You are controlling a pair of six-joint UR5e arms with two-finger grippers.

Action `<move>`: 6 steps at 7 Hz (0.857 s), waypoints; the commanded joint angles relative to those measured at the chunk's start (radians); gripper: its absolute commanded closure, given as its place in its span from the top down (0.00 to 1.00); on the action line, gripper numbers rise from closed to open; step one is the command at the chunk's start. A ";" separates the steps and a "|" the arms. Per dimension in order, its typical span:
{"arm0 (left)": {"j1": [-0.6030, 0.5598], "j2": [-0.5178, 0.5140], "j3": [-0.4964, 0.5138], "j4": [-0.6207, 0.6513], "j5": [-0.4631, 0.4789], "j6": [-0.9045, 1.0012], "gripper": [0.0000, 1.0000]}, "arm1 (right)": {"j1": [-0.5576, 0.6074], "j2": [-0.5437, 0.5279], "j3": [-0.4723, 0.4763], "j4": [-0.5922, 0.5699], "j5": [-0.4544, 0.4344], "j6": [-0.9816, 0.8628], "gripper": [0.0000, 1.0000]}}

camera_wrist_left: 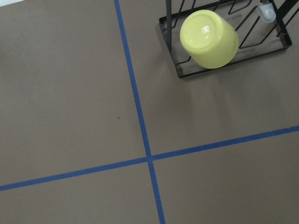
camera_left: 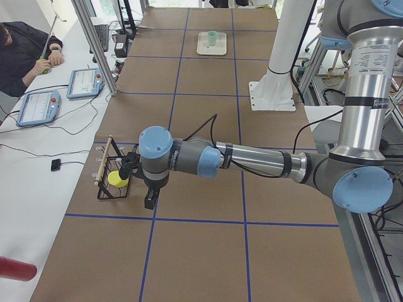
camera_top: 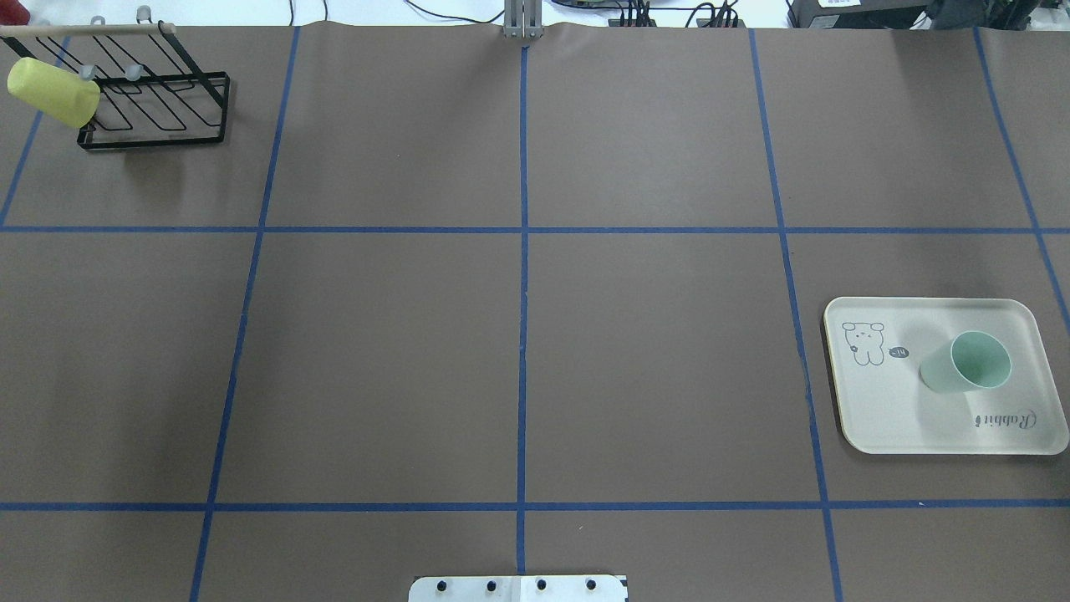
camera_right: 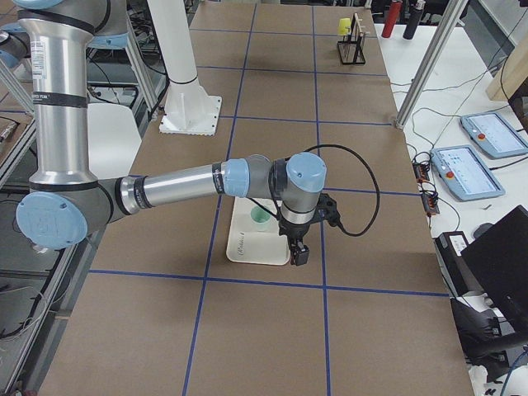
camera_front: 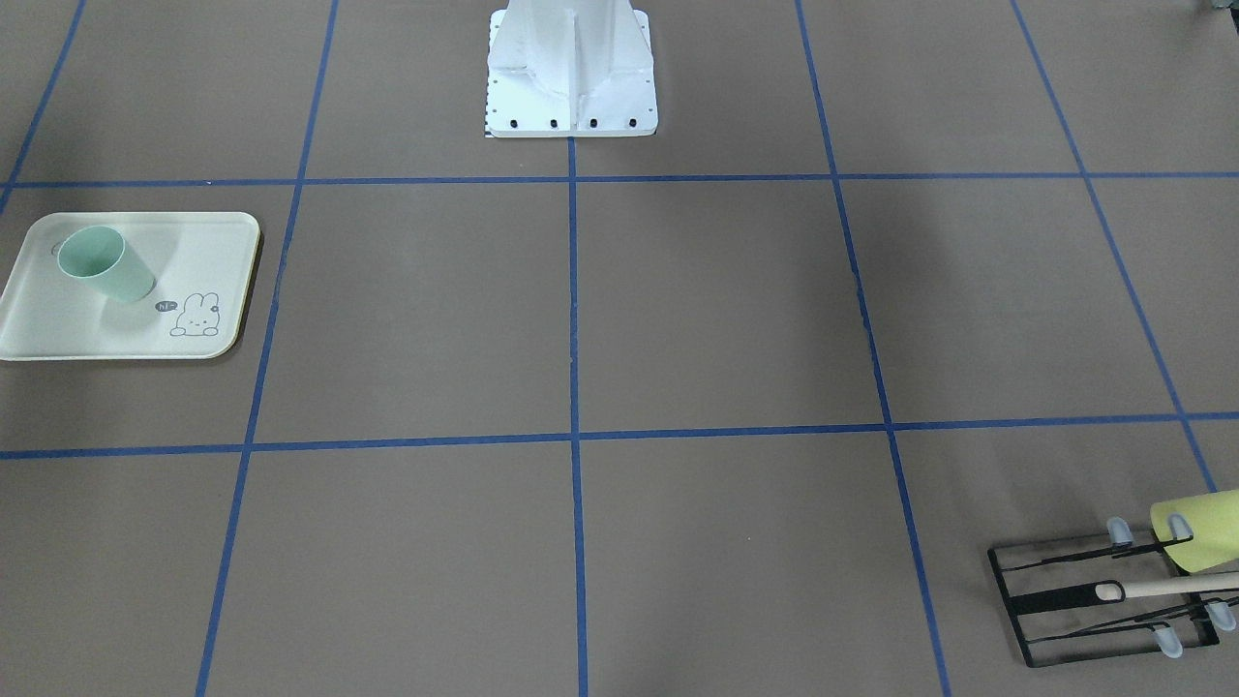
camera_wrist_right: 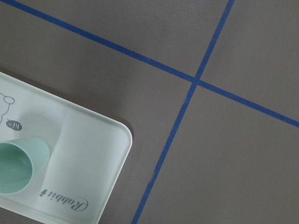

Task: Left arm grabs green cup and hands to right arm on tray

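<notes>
1. brown paper-covered bench (camera_top: 518, 334) with a blue tape grid: carries everything listed here.
2. silver-grey jointed left arm (camera_left: 252, 160) with pale blue joint caps: stretched low over the bench's left end, well apart from the tray.
3. silver-grey jointed right arm (camera_right: 181, 186), same build: reaches out over the bench's right end, wrist by the tray.
4. cream rectangular plastic tray (camera_top: 886, 418) with a raised rim and rabbit drawing: lies flat on the robot's right.
5. black wire rack (camera_top: 150, 144): stands at the far left corner of the bench.
6. black two-finger left pincer (camera_left: 150, 202): points down just beside the wire rack. wide open.
7. black two-finger right pincer (camera_right: 299, 254): hangs by the tray's outer corner, apart from the cup. likewise wide open.
8. yellow-green plastic cup (camera_top: 52, 92): hung tilted on the wire rack, base outward.
9. pale mint green cup (camera_top: 965, 364), a smooth tapered plastic tumbler: stands upright, mouth up, on the tray's half away from the rabbit drawing, touched by neither arm.

handling note: by the layout, the left arm is still moving in toward the rack, open and empty. the right arm should keep wrist and cable clear of the light, easily tipped cup. the left arm should close in without brushing the wire rack.
</notes>
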 commanded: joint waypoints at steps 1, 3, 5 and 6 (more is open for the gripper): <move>-0.017 0.046 0.004 -0.021 0.022 -0.017 1.00 | 0.059 -0.071 -0.007 0.074 0.008 -0.003 0.99; -0.012 0.083 -0.005 -0.020 0.111 -0.020 1.00 | 0.060 -0.099 -0.042 0.082 0.017 -0.002 0.99; 0.017 0.082 -0.038 -0.010 0.105 -0.077 1.00 | 0.060 -0.091 -0.117 0.083 0.102 0.004 0.99; 0.085 0.091 -0.090 -0.010 0.106 -0.174 1.00 | 0.060 -0.091 -0.121 0.083 0.099 0.006 0.99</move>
